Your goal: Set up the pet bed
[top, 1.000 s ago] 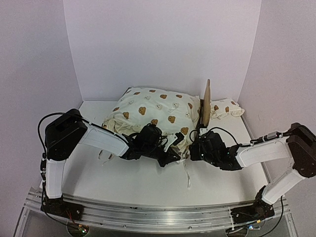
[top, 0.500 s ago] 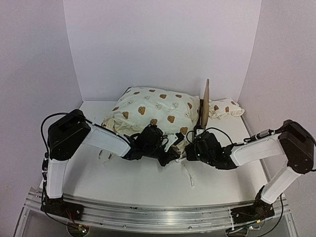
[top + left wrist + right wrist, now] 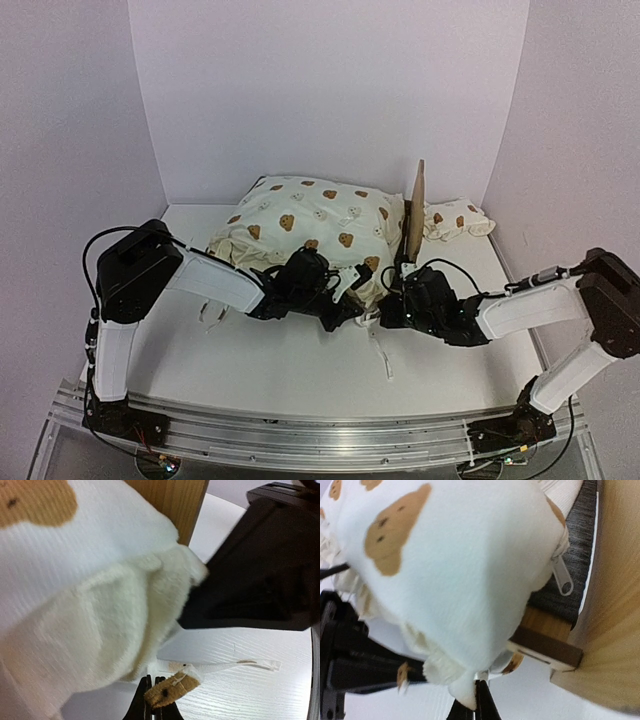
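I see the pet bed at the middle back of the white wood-grain table, its cushion heaped against the upright headboard, with pale lilac walls on three sides. At the cushion's lower right corner the left gripper and right gripper meet, both with jaws pressed together. A loose tie lies on the table just below them.

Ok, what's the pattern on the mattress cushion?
The mattress cushion is cream fabric printed with brown bear faces, and it shows best in the top external view.
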Robot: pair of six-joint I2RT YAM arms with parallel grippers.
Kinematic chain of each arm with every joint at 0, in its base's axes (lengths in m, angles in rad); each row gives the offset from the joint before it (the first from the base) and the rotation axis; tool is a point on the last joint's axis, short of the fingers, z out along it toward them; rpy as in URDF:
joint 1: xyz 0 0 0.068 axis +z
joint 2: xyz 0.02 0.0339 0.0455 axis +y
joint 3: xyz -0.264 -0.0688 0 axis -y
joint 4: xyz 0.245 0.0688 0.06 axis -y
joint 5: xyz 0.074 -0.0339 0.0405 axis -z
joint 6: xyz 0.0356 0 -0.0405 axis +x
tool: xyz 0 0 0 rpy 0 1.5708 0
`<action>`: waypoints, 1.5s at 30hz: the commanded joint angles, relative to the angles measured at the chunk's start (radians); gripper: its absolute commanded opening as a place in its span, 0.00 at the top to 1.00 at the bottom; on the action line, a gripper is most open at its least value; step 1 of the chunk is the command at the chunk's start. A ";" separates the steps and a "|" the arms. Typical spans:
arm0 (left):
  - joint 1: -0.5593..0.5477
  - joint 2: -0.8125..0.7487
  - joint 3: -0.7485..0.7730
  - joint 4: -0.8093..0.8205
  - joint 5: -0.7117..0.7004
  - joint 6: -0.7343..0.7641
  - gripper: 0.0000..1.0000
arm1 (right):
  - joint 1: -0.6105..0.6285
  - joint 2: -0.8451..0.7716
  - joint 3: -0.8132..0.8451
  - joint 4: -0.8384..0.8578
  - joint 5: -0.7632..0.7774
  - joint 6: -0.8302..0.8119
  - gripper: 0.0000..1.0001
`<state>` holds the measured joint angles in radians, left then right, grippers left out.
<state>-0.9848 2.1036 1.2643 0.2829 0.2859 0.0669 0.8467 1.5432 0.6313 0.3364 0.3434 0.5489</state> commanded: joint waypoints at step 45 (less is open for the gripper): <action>-0.022 0.199 0.296 -0.151 0.062 0.503 1.00 | -0.176 -0.347 -0.025 -0.479 -0.387 -0.044 0.70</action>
<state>-1.0000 2.2944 1.5284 0.1237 0.3796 0.5507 0.6833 1.1787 0.6275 -0.1050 -0.0962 0.4783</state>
